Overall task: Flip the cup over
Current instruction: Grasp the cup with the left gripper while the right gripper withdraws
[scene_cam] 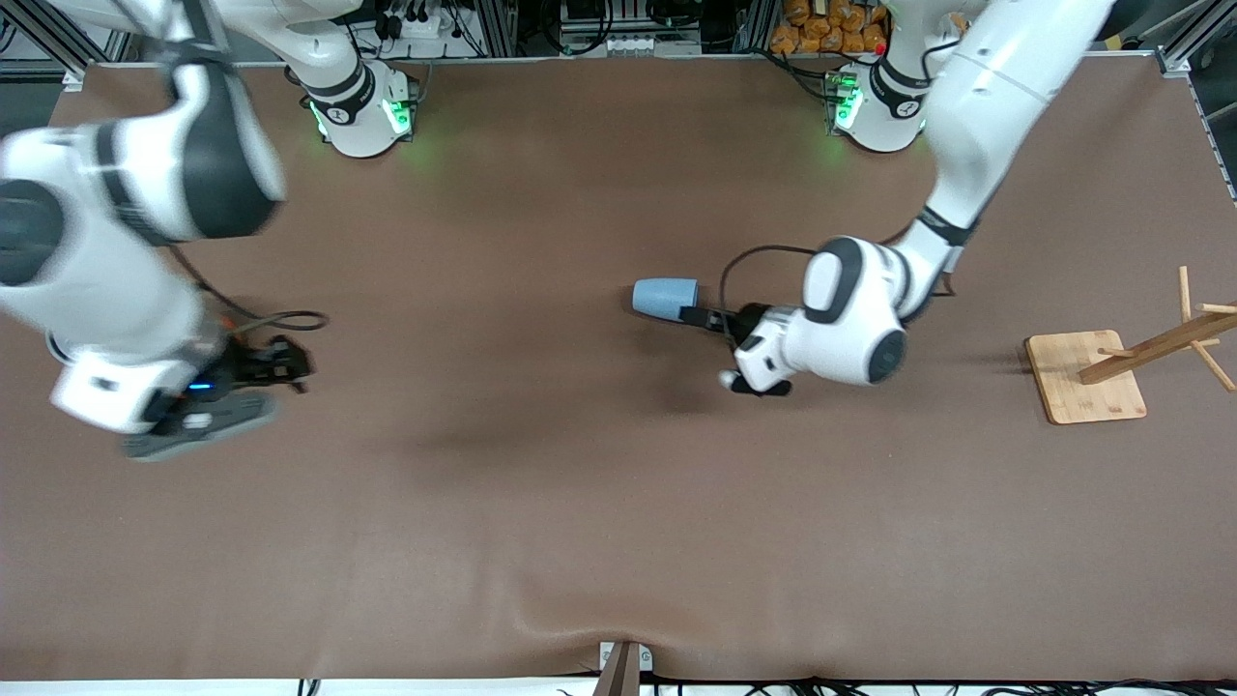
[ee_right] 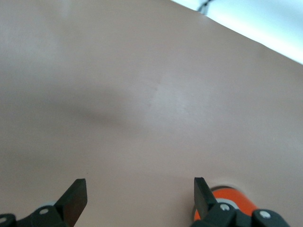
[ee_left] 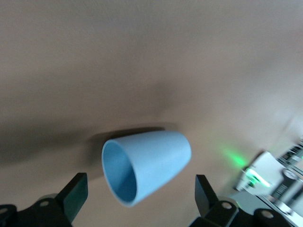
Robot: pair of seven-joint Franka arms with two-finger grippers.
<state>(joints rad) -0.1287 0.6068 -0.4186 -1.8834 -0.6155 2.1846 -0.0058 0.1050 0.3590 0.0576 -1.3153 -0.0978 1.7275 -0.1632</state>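
Right claw (scene_cam: 280, 372) waits high over the surface (scene_cam: 580, 483), well apart from the cup (scene_cam: 666, 297), fingers apart around nothing. Cup lies sideways mid-surface. Left claw (scene_cam: 704, 317) sits just beside its rim, fingers spread. Approach step, seemingly; next calls for closing in, gripping, then righting.

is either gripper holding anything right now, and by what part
Nothing is held. The left gripper is open around the cup, which lies on its side on the table, fingers apart from it. The right gripper is open and empty.
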